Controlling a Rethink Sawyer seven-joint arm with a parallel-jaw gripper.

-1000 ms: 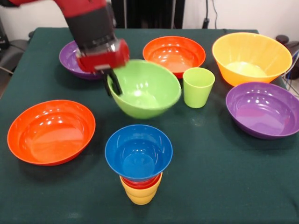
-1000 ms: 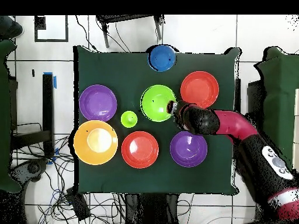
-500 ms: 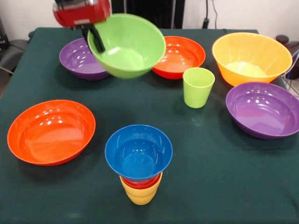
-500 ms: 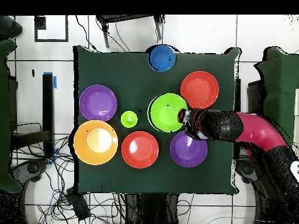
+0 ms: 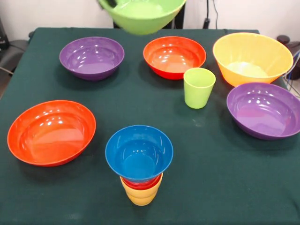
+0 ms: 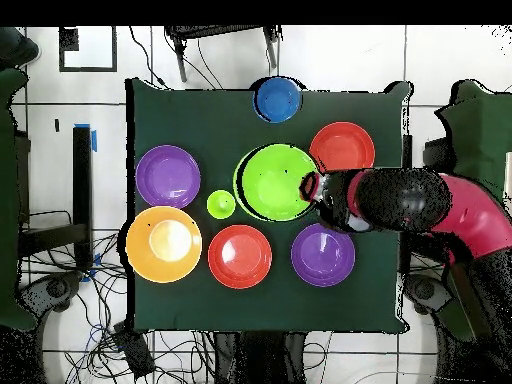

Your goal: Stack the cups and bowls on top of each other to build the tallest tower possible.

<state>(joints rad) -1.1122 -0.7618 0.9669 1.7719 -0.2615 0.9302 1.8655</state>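
Gripping the green bowl (image 5: 143, 15), fingers (image 6: 309, 186) hold it aloft.

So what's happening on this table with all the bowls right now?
The robot's end effector grips the rim of the light green bowl, which is lifted high above the table. The tower so far is a yellow cup, a red cup and the blue bowl on top. The green cup and the purple, red-orange and orange bowls sit loose around it.
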